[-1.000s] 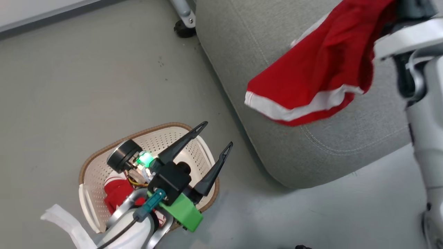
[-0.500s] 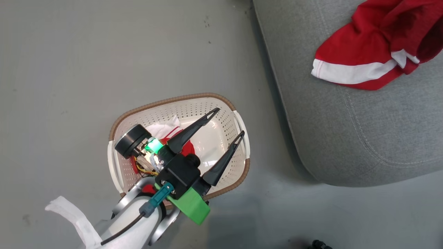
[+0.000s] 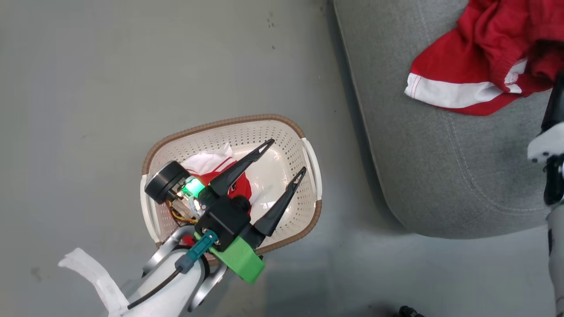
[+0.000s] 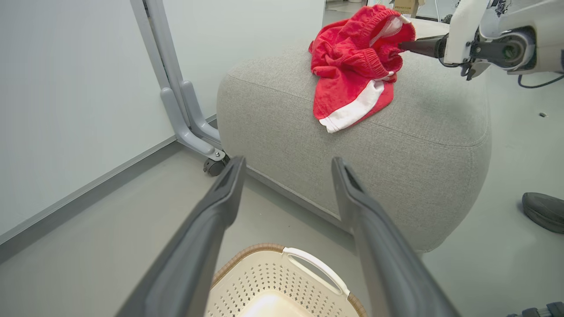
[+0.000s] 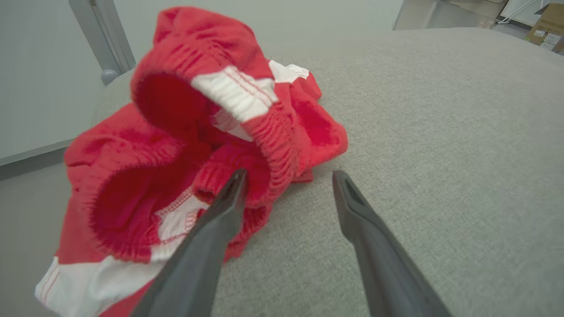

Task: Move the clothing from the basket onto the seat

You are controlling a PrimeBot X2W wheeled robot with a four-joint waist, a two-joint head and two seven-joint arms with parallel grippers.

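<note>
Right gripper [image 5: 289,176] jaws wide, finger at crumpled red white-trimmed garment [image 5: 198,132] on grey fabric seat [image 5: 440,132]; withdrawal may snag waistband, dragging it off. Left gripper [image 3: 286,155] jaws wide.

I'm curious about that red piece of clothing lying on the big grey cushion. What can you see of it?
The red fabric garment, with a white hem band and an elastic waistband, lies crumpled on the grey upholstered cushion, near its edge. The right gripper's open fingers point at it; one fingertip seems to touch the waistband.
</note>
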